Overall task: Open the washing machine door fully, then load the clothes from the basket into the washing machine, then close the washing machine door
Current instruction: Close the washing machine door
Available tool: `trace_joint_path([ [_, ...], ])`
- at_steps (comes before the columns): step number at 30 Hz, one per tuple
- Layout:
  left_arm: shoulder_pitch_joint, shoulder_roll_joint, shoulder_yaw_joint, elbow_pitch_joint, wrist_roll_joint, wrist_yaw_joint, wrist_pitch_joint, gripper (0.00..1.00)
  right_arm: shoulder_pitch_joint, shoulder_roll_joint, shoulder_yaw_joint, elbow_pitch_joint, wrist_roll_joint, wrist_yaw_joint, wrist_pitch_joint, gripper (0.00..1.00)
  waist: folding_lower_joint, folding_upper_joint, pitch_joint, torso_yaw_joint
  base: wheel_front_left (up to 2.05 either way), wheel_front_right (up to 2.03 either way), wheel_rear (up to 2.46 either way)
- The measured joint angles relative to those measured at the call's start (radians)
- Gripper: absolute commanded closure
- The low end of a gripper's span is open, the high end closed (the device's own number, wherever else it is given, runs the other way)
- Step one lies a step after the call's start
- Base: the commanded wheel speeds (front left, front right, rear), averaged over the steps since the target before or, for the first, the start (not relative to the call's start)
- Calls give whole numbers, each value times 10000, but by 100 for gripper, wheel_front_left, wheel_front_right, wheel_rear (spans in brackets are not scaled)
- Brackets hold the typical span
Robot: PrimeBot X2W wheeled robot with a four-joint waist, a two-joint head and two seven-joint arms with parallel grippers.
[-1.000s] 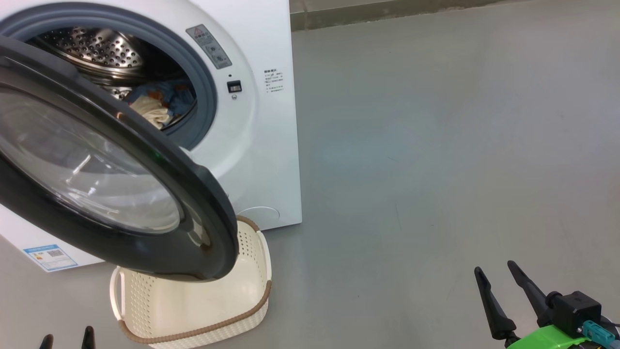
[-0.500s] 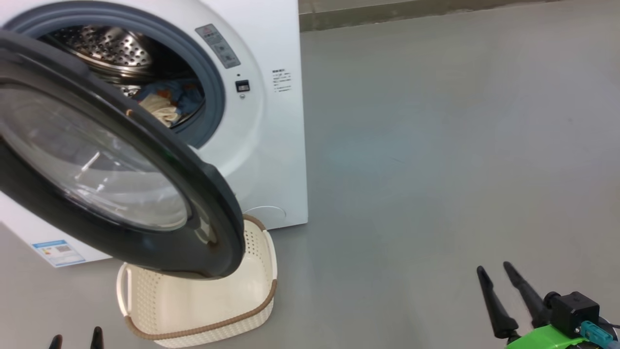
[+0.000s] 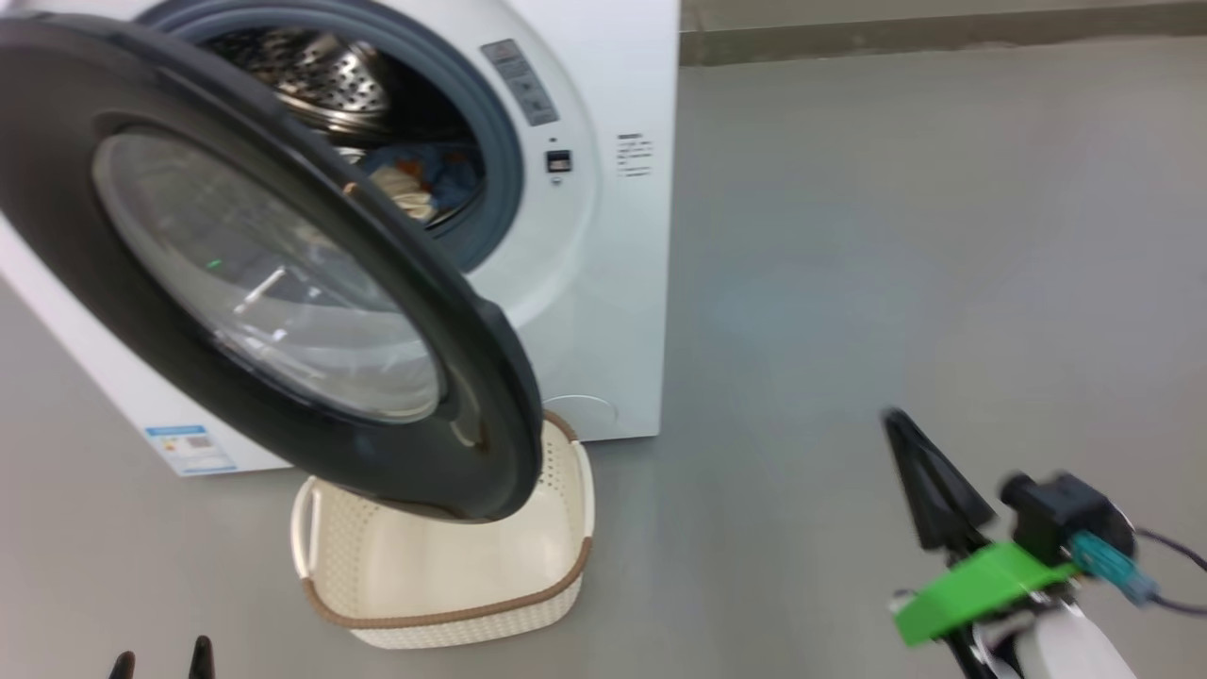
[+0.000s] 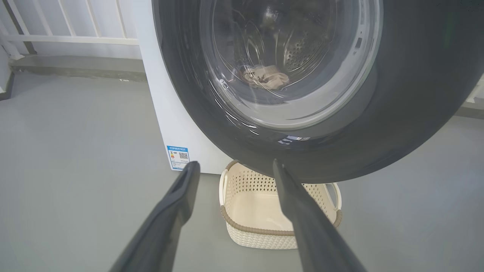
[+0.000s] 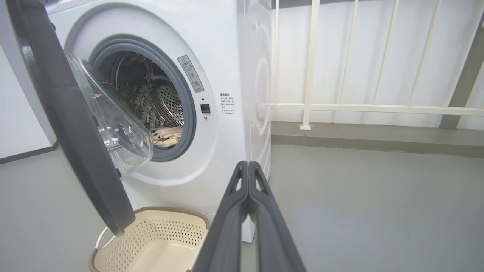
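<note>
Nearest the left wrist camera, the left gripper (image 4: 235,163) had its two long, dark, tapering fingers spread wide, gripping nothing. The right gripper (image 5: 248,163) had its matte grey fingers pressed flat together, nothing between them; in the head view it was blurred, low on the right over the smooth grey floor (image 3: 896,236). Beyond the fingers, the basket (image 3: 443,618) sat on the floor just before the machine (image 3: 613,283). It was rectangular cream plastic, its walls pierced with small holes, with a brown woven-look rim, loop handles at the sides and its plain bottom showing. Above it hung the open door (image 3: 273,273), round, with a broad glossy black rim and a bulging clear glass bowl, its lower edge over the basket's rear. Behind, the machine was a smooth white box with a grey-blue rubber gasket (image 3: 500,160) and a perforated steel drum (image 3: 321,71). The clothes (image 3: 429,184) lay low in the drum, crumpled blue with orange beside cream cloth. Farthest stood a white railing (image 5: 310,64).
</note>
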Motion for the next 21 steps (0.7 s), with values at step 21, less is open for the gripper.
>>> trace_joint_path([
  [21,-243,-245,-619,-21,-31,0,0,0,-2804,562,3747,-1699,1266,0,-4,100,0,0,-17,1696,0,0,0],
])
